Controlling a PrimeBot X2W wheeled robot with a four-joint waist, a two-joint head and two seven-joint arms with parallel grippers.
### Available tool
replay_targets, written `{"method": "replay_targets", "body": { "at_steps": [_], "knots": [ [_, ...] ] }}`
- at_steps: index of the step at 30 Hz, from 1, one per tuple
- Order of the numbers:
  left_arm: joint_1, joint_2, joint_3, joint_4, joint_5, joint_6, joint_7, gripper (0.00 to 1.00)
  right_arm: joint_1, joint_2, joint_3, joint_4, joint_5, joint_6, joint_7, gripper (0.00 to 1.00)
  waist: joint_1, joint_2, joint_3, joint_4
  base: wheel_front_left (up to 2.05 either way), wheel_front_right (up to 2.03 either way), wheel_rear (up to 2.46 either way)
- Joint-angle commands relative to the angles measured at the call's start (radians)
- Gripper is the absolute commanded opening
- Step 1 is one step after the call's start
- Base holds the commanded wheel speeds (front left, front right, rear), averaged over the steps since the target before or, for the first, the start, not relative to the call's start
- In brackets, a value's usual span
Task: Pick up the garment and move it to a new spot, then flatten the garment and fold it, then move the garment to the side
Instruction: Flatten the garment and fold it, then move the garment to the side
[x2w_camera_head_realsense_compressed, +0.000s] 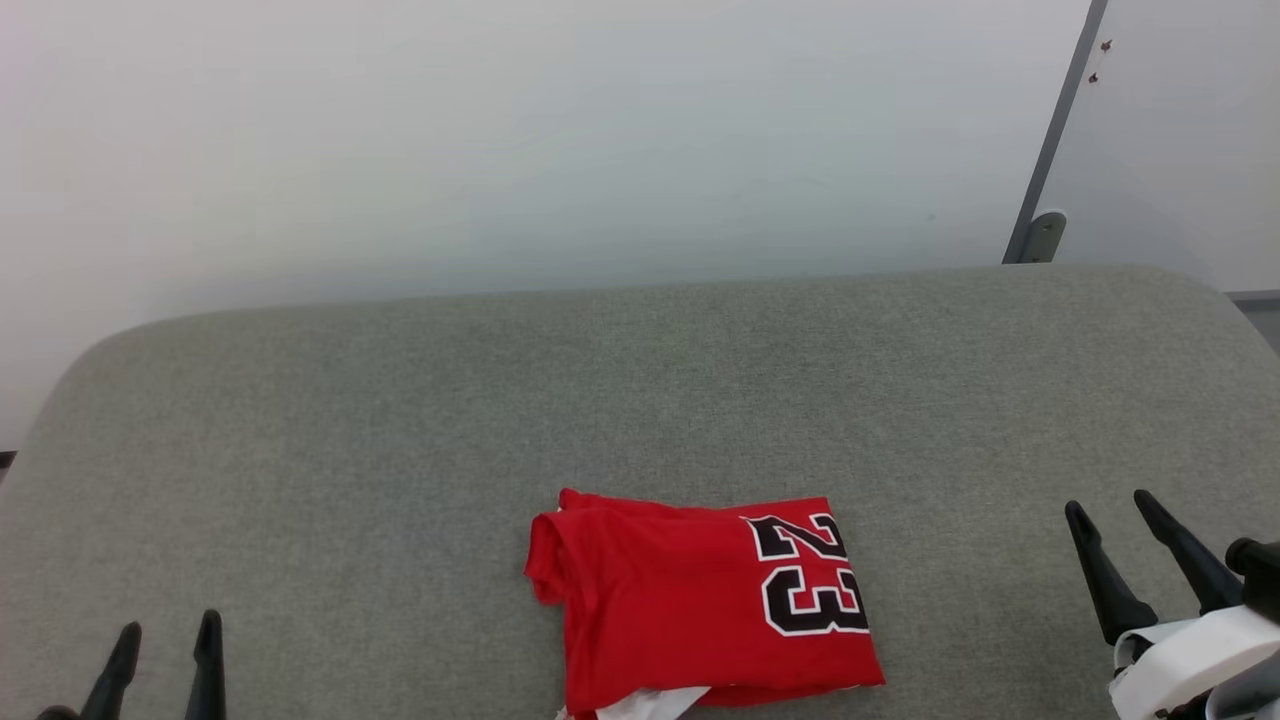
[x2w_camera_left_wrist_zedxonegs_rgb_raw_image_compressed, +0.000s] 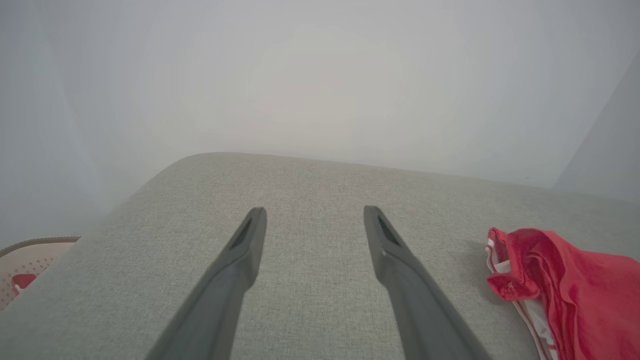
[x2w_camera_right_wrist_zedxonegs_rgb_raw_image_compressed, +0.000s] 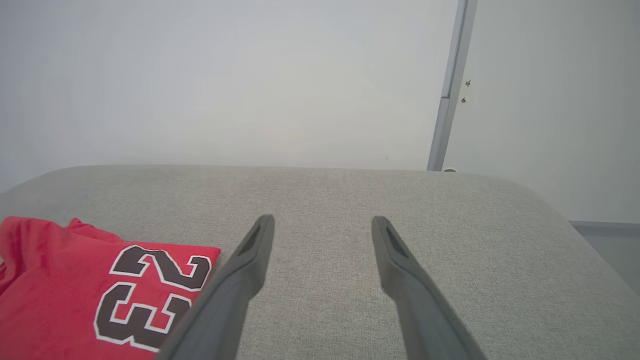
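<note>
The garment (x2w_camera_head_realsense_compressed: 690, 600) lies folded into a compact rectangle on the grey cushioned surface (x2w_camera_head_realsense_compressed: 640, 400), near its front edge; the black "23" faces up on its right part and a bit of white sleeve pokes out below. My left gripper (x2w_camera_head_realsense_compressed: 168, 632) is open at the lower left, well clear of the garment (x2w_camera_left_wrist_zedxonegs_rgb_raw_image_compressed: 565, 285), with nothing between its fingers. On the other side my right gripper (x2w_camera_head_realsense_compressed: 1108, 508) is open too, empty, and apart from the garment (x2w_camera_right_wrist_zedxonegs_rgb_raw_image_compressed: 95, 290). In the wrist views both pairs of fingers, left (x2w_camera_left_wrist_zedxonegs_rgb_raw_image_compressed: 315, 212) and right (x2w_camera_right_wrist_zedxonegs_rgb_raw_image_compressed: 322, 222), point across bare fabric.
A pale wall rises behind the surface, with a grey vertical post (x2w_camera_head_realsense_compressed: 1055, 140) at the back right. A beige perforated basket (x2w_camera_left_wrist_zedxonegs_rgb_raw_image_compressed: 27, 265) holding a red-and-white cloth sits past the surface's left edge. Bare fabric spreads left, right and behind the garment.
</note>
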Motion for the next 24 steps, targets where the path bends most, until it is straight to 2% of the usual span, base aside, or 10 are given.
{"method": "replay_targets", "body": {
  "at_steps": [1, 10, 24],
  "knots": [
    [0.0, -0.002, 0.001, 0.0, 0.0, -0.006, -0.004, 1.0, 0.01, 0.003, -0.006, -0.004, -0.001, -0.002, -0.007, 1.0, 0.0, 0.0, 0.0, 0.001, 0.0, 0.0, 0.0],
    [-0.013, -0.003, -0.015, 0.004, -0.013, -0.013, -0.004, 1.0, 0.037, 0.03, -0.031, -0.028, -0.036, -0.002, -0.011, 1.0, 0.0, 0.0, 0.001, 0.009, 0.0, 0.0, 0.0],
    [-0.013, 0.001, -0.034, 0.004, -0.022, -0.015, -0.004, 1.0, 0.053, 0.035, -0.032, -0.037, -0.048, -0.002, -0.012, 1.0, 0.0, 0.0, 0.004, 0.018, 0.0, 0.0, 0.0]
  ]
}}
